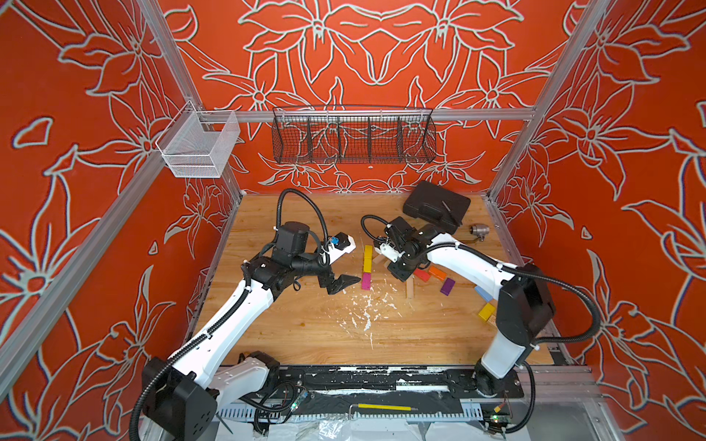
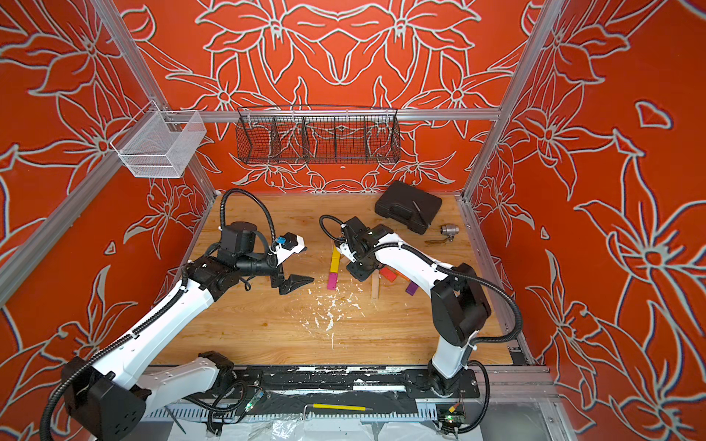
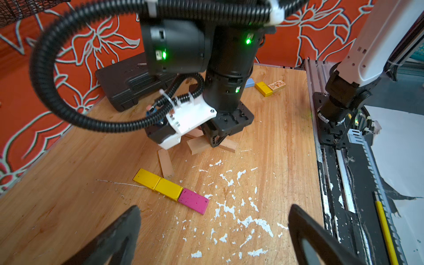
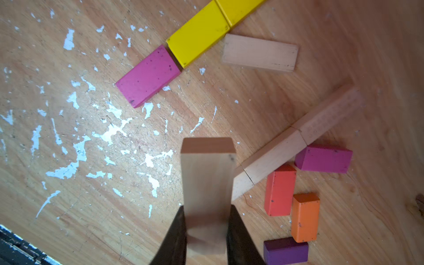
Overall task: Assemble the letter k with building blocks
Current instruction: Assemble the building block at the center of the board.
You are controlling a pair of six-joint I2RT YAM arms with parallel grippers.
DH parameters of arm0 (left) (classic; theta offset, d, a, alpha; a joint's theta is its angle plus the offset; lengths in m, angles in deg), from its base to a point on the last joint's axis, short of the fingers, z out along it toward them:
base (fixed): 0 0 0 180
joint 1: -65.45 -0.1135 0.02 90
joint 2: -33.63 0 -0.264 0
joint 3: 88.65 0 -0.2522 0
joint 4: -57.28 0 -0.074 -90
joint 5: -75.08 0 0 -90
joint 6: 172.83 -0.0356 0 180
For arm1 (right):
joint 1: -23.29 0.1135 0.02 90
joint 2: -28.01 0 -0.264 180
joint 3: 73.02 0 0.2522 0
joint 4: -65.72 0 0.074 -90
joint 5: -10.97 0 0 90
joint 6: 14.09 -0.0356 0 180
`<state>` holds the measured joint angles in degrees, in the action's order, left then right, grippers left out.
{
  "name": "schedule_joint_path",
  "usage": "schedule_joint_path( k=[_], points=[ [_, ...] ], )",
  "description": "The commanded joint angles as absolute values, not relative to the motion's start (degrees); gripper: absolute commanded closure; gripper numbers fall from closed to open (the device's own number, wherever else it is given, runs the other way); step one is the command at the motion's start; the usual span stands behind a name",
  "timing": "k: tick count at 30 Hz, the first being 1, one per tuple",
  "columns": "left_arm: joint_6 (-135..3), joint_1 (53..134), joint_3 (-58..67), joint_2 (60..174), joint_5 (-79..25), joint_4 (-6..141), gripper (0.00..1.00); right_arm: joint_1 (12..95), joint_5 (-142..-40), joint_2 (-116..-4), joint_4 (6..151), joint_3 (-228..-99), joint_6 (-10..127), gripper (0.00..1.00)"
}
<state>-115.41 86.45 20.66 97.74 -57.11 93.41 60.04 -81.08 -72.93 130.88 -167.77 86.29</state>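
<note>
three blocks form the spine: two yellow blocks end to end with a magenta block, flat in one line on the table. one plain block lies angled off the spine, its end just beside the nearer yellow. right gripper is clamped on a second plain wood block, held by one end; whether its free end touches the table cannot be told. left gripper hovers near the spine, jaws wide apart, empty. a diagonal row of plain blocks lies near, with a loose magenta, red, orange and purple beside it.

judgement: the second arm of the k is in hand. risks:
- gripped at one end only, the block may pivot on contact and land off angle
- lowered close in, it may nudge the spine or the first arm out of line
- the right arm hides part of the work in both top views
</note>
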Motion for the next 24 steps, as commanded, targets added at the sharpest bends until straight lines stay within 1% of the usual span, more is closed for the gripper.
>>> schedule_joint_path(
  k=[1,9,24],
  points=[
    [-116.32,86.20,21.30,96.86,-57.90,92.31,0.03,60.81,-82.31,-75.15,130.47,-169.93,87.60,0.81],
    [-115.97,86.20,21.15,97.19,-57.83,92.13,0.03,61.00,-83.06,-81.17,128.26,-172.04,86.80,0.81],
    [-115.70,86.13,21.49,97.39,-57.72,91.61,0.03,60.90,-82.73,-86.82,124.00,-172.04,87.27,0.81]
  ],
)
